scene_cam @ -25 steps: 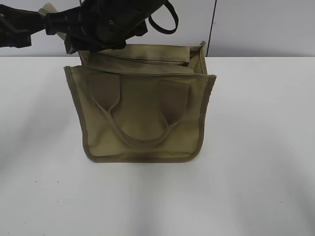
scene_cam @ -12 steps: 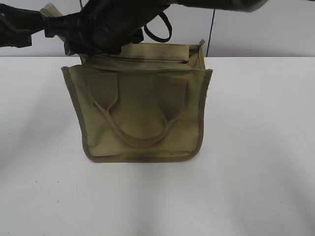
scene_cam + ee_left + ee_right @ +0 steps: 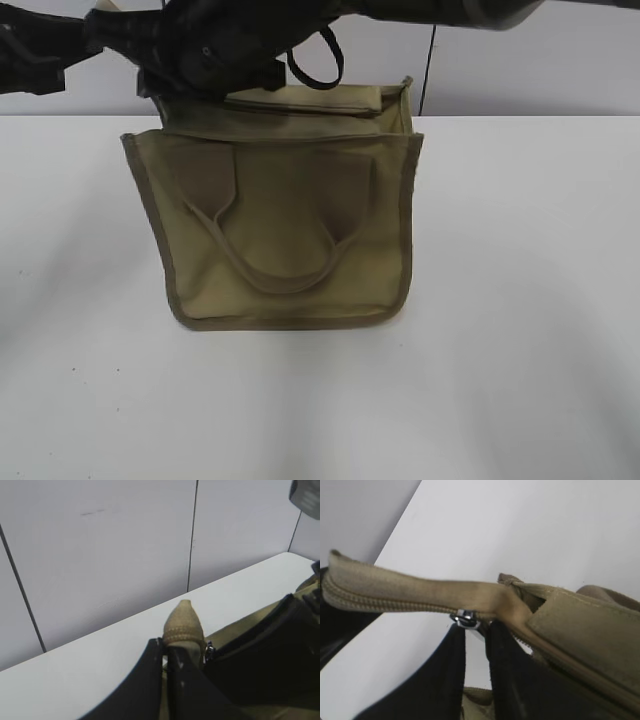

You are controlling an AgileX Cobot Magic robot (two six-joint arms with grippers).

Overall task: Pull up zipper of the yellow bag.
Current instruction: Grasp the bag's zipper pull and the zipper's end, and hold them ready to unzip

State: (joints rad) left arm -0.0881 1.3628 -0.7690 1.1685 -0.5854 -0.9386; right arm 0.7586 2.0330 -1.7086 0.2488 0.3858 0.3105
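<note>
A white table spreads under everything, with a pale panelled wall behind it. On the table, near the middle of the exterior view and toward the back edge, stands the yellow bag, a boxy khaki canvas tote with darker brownish edge binding. Its front face shows two rectangular patches and one flat loop handle drooping between them. The top panel is folded and partly lifted at the back; whether anything lies inside the bag cannot be told, since the opening is hidden by the panel and the arms.

Both black arms crowd over the bag's back left corner. The left gripper is clenched on the pointed, stitched fabric tab at the zipper's end, which stands up between its dark fingers. The right gripper sits just under the raised strip of the top panel; its two dark fingers stand close together with a narrow gap, right at the small silver pull. The pull seems pinched at their tips, though the contact itself is not clear.

The zipper runs as a line of fine khaki teeth along the lifted strip, closed on the stretch to the left of the pull.
</note>
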